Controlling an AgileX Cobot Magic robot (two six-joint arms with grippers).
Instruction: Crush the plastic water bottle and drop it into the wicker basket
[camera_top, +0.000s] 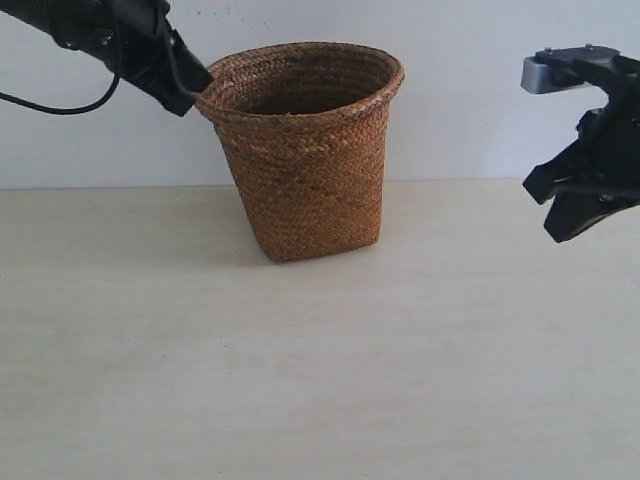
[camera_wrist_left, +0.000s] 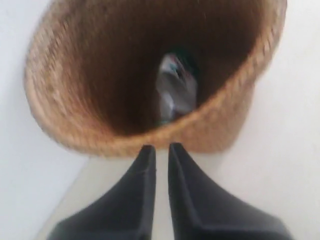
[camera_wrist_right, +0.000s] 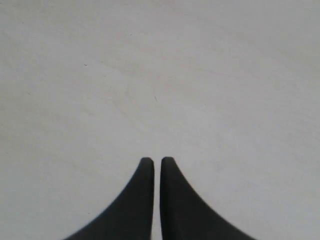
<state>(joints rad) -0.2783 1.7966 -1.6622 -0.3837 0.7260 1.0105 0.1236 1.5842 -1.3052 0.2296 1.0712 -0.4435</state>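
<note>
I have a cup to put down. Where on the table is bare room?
The table is bare in front of the wicker basket and on both its sides. Crowded only at the basket's rim, by the left end effector.

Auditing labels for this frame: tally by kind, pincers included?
wicker basket: 1
plastic water bottle: 1, down inside the basket
pincers: 2, left pincer at the basket rim, right pincer over bare table
Total: 4
</note>
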